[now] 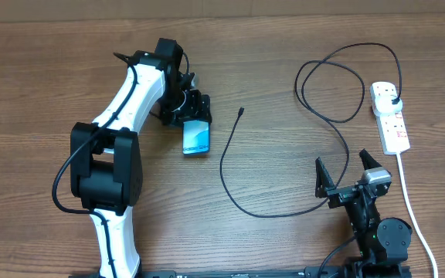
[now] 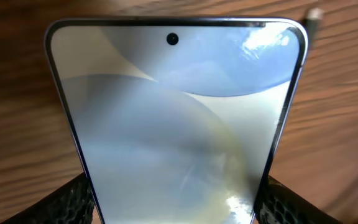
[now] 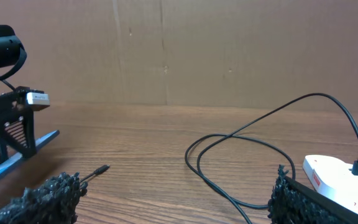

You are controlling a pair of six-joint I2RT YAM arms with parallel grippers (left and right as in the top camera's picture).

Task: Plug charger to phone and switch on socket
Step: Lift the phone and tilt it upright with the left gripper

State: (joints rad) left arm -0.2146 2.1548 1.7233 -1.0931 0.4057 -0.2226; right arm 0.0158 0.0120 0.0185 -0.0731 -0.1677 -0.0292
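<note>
Overhead, the left claw [image 1: 195,116] reaches over one short end of the phone [image 1: 197,139], whose long axis runs straight out from the fingers toward the robot's base. The charger [image 1: 224,166] has its tip [image 1: 241,110] lying loose beside that claw, on the side toward the right arm. The tip is near the phone but apart from it, and its last stretch runs roughly parallel to the phone. The right claw [image 1: 343,164], spread wide and empty, is well apart from the tip, which lies ahead of it and to its left. The socket [image 1: 390,116] is ahead and close on its right, with the plug [image 1: 393,99] already seated in it. From the left wrist, the phone fills the gap between the fingers [image 2: 73,202], which meet its two long edges, so it looks gripped. The camera hole is at the far end, and the port end sticks out past the fingers, toward the robot's base. From the right wrist, the tip [image 3: 102,168] lies ahead-left, and the phone [image 3: 23,154] is beyond it, tilted in the left claw. The free right claw looks the likelier one to fetch the tip.
</note>
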